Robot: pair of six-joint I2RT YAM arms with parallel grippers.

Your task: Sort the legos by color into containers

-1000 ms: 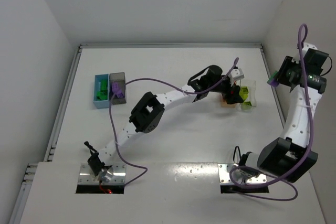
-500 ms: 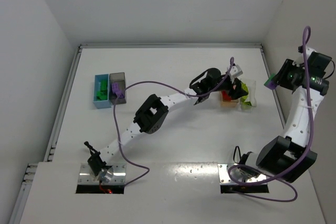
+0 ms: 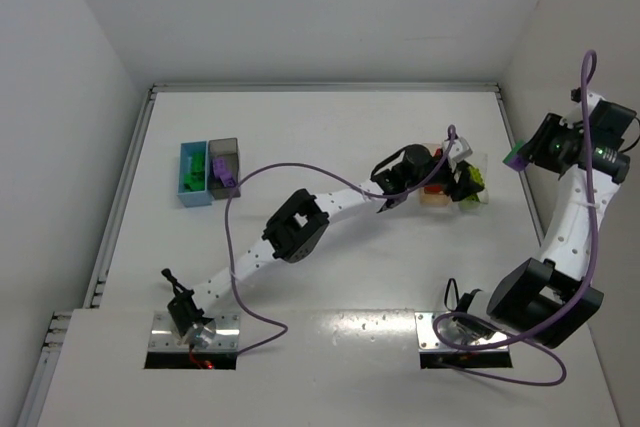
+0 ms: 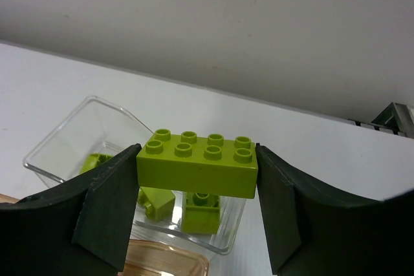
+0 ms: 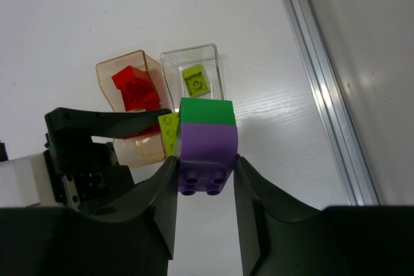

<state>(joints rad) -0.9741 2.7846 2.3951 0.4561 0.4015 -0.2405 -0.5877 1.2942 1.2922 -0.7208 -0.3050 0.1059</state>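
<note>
Left wrist view: the left gripper point(image 4: 197, 189) is clenched on the short ends of a lime brick point(image 4: 197, 163), studs up, so it can drop flat. Just beyond and below the fingers sits the clear bin point(image 4: 68, 143), already holding lime pieces point(image 4: 202, 212), with the peach bin point(image 4: 171, 260) nearer, beneath the fingers. In the right wrist view the right gripper point(image 5: 206, 182) pinches a green-on-purple stack point(image 5: 207, 137), high above both bins, probably waiting clear of the other arm
</note>
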